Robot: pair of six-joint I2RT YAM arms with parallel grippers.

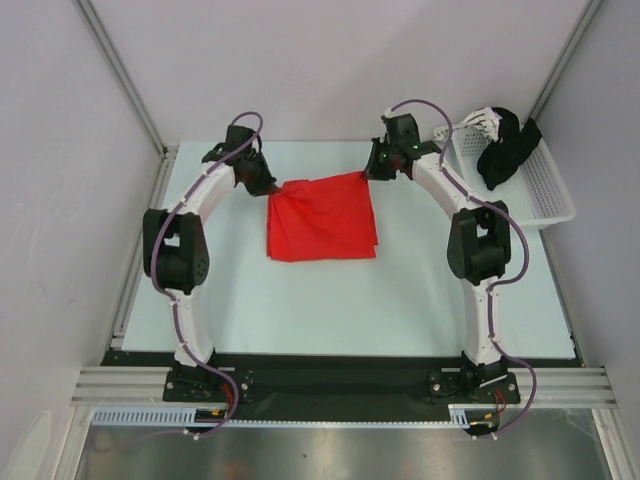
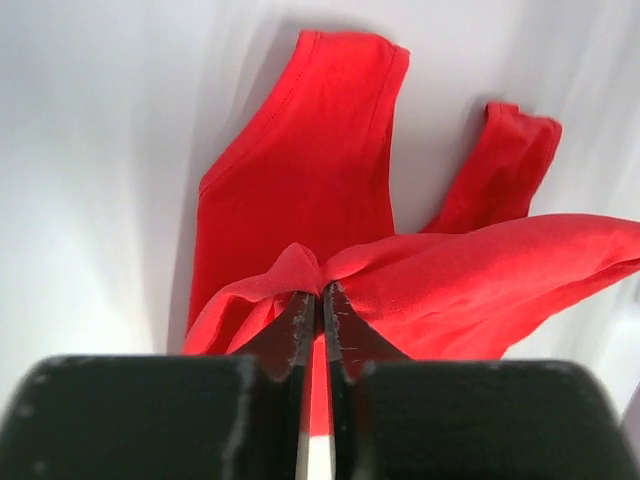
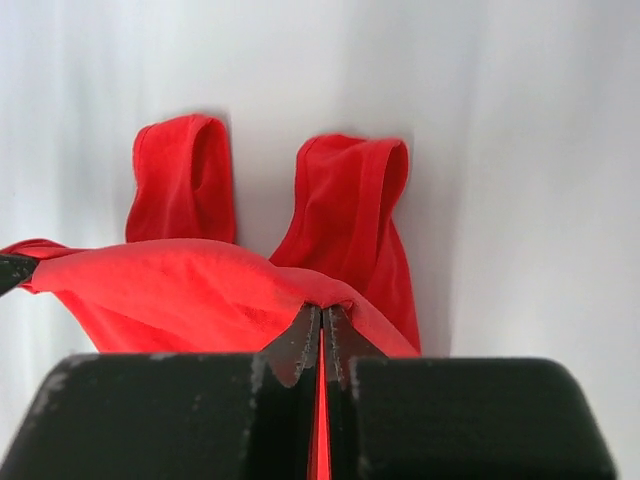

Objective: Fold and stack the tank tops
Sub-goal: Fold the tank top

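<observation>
**Both jaws clamped on the red top's far edge**

Left gripper (image 1: 262, 180): the jaws are being kept almost fully closed, and a thin fold of the red top (image 1: 322, 220) is being pinched right at the tips. Right gripper (image 1: 375, 168): same state, with a fold of the same top being pinched between near-closed tips.

Left wrist view: a raised edge is being stretched from the pinch off to the right of the jaws. Beyond the tips, two straps (image 2: 350, 90) are being left flat on the table (image 2: 90, 200), one straight ahead and one ahead-right.

Right wrist view: the raised edge is being stretched away to the left of the jaws. Two strap loops are lying beyond the tips, one straight ahead and one ahead-left.

Top view: the top is being held spread between the two pairs of jaws. The rest is lying as a roughly square, layered patch on the table, back from the jaws toward the arm bases.

A basket (image 1: 545, 190) is sitting on the outer side of the right jaws, well apart, with a dark cloth (image 1: 505, 150) draped over its rim.
</observation>
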